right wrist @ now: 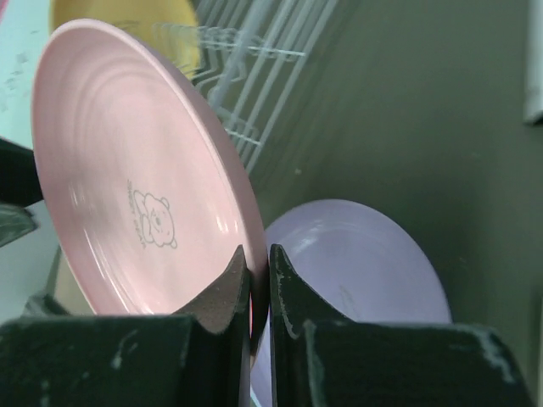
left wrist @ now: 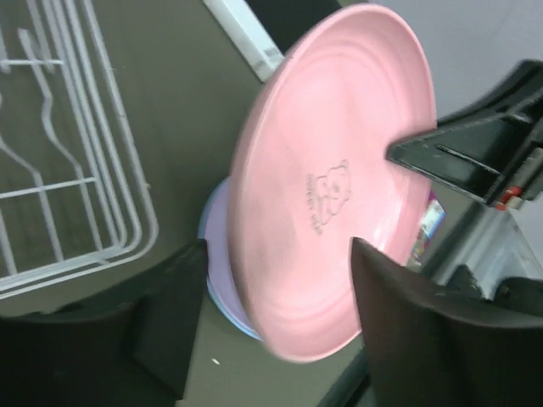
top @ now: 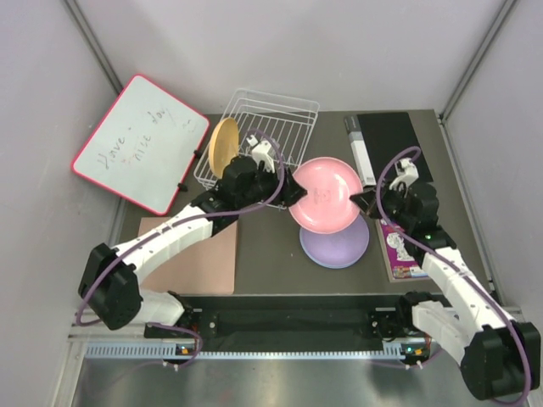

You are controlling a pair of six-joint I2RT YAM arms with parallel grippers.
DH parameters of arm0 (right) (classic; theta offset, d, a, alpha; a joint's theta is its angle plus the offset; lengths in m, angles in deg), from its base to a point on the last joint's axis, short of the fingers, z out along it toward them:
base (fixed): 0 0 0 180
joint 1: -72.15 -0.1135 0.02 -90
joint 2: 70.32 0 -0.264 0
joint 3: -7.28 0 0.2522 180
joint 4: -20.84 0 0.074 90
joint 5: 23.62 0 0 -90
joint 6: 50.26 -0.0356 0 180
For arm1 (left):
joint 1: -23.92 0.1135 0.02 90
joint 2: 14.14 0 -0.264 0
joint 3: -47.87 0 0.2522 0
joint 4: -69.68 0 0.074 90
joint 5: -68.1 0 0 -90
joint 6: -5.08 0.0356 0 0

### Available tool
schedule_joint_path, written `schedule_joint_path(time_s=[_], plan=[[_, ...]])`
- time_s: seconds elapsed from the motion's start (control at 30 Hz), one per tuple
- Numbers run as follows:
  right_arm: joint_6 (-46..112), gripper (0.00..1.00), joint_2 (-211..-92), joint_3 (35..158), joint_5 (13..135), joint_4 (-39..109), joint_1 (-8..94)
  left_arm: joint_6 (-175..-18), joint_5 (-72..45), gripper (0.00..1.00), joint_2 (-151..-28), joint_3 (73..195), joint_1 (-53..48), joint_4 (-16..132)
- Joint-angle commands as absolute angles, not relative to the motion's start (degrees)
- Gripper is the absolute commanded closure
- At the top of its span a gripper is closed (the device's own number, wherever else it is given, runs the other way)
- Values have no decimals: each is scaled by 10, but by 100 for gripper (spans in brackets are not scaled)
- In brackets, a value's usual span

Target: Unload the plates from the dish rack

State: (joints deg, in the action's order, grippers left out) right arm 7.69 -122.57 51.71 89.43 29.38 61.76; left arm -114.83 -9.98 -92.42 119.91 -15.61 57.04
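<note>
Shut tight, the right gripper [right wrist: 253, 275] pinched the rim of the round pink plastic plate [right wrist: 127, 170] and held it tilted in the air over the round purple plastic plate [right wrist: 356, 263], which lay flat on the dark table [top: 271, 254]. The left gripper [left wrist: 276, 254] stood open, one finger on each side of the same pink plate, and seemed not to press it. I judged this a handover toward the stack on the right side. The right wrist view showed the tight pinch. The left wrist view showed a light blue edge [left wrist: 227, 315] under the purple plate, probably another plate. From above, the round orange-yellow plastic plate [top: 224, 146] stood in the left end of the white wire dish rack [top: 280, 114].
</note>
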Motion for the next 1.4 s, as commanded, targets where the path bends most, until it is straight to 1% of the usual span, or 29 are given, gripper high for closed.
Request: schedule_joint_path(time_s=[0.0,0.03,0.07,0.1,0.17,0.2,0.3,0.37,0.47,0.67,0.77,0.8,0.9,0.93,1.07,1.17,1.2,1.23,1.37], plan=[[93,100,-1169,525,769,415,615,-1082,-239,22,-883,1215,-160,543],[100,100,-1164,525,756,433,616,-1066,-271,17,-877,1215,-160,538],[104,100,-1159,524,740,462,616,-1048,-299,15,-870,1209,-160,538],[105,100,-1158,523,736,475,616,-1013,-361,14,-859,1206,-160,542],[105,100,-1159,521,730,498,616,-979,-419,11,-846,1194,-160,550],[105,100,-1160,519,729,513,616,-951,-468,11,-838,1191,-160,555],[93,100,-1154,498,720,511,616,-898,-562,8,-832,1180,-159,590],[83,100,-1148,474,720,494,616,-875,-596,5,-837,1174,-158,621],[78,100,-1168,465,726,471,615,-839,-618,4,-854,1178,-145,642],[82,99,-1231,467,756,441,610,-835,-619,4,-900,1185,-90,665],[84,83,-1236,469,750,437,605,-843,-597,4,-916,1188,-57,674],[86,73,-1235,471,749,438,605,-844,-594,4,-925,1189,-49,678],[96,58,-1234,479,744,447,605,-847,-579,4,-947,1197,-28,684],[99,56,-1233,494,739,457,604,-846,-578,6,-954,1201,-24,688],[125,51,-1212,547,668,524,592,-836,-575,6,-989,1203,13,727],[148,42,-1183,579,625,557,593,-819,-576,6,-1020,1222,29,752],[157,37,-1178,586,620,564,593,-812,-578,7,-1027,1226,33,760],[159,36,-1173,600,617,566,593,-805,-573,7,-1035,1231,35,779],[158,34,-1188,615,634,557,592,-786,-557,17,-1094,1253,49,808]])
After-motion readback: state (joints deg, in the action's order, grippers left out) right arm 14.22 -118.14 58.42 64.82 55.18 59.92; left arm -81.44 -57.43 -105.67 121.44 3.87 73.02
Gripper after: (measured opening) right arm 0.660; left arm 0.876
